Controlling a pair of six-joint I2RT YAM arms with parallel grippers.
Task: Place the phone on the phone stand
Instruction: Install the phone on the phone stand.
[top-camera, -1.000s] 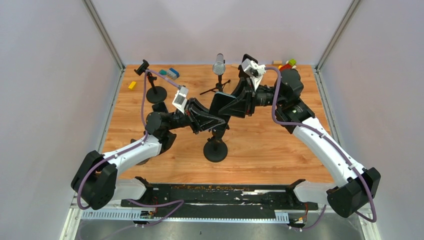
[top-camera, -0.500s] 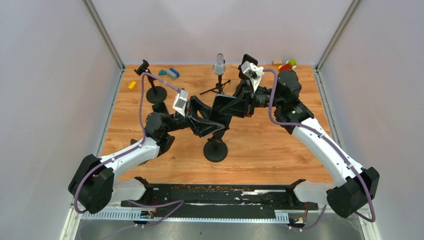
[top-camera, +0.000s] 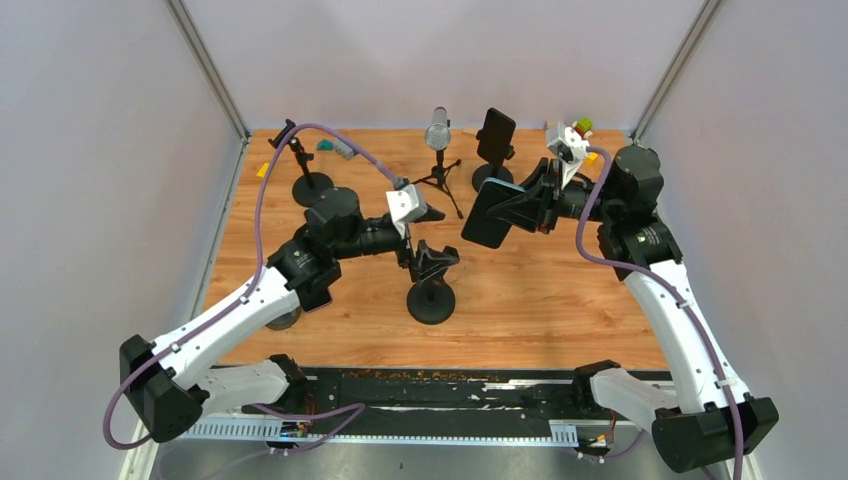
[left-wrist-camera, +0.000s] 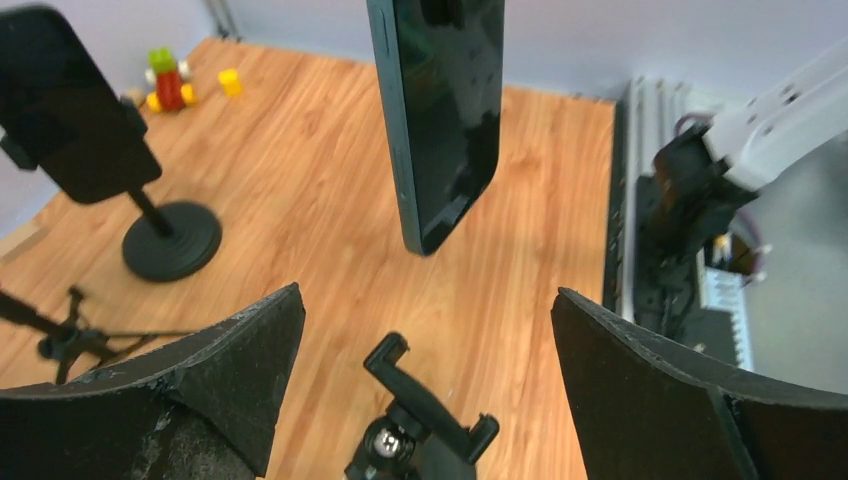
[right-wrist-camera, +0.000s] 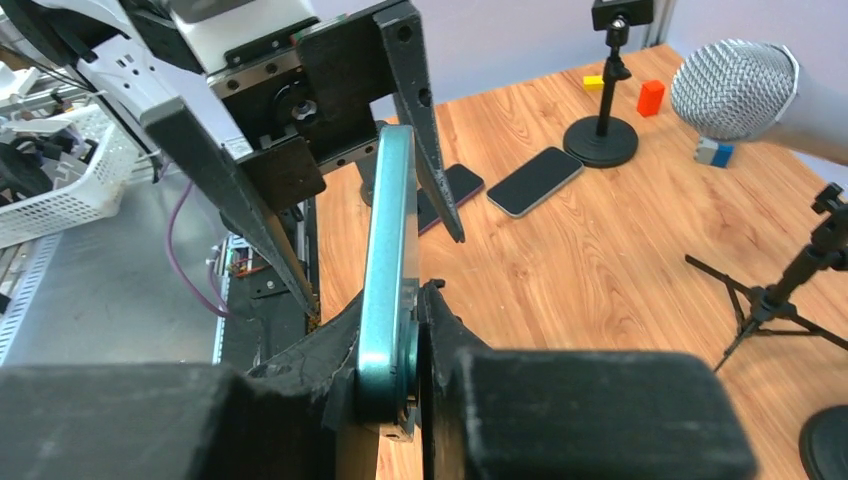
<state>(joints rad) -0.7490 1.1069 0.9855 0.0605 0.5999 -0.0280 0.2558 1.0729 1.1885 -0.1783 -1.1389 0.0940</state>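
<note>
right gripper (top-camera: 522, 207) clenched on phone (top-camera: 488, 213), 1 o'clock of stand (top-camera: 431, 298); thin edge grip may pivot, missing clamp. left gripper (left-wrist-camera: 428, 292) released.

The left arm is hovering with its left gripper (top-camera: 428, 252) over the top of the phone stand (top-camera: 432, 303), jaws spread wide. The right arm is holding its right gripper (top-camera: 522, 207) above and right of the stand, clamped edge-on around the phone (top-camera: 487, 212).

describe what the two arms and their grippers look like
Both the left arm and right arm have white links with bulky black joints and a purple cable looping alongside. The left gripper and right gripper are black with rough wedge-shaped fingers and a white camera block.
</note>
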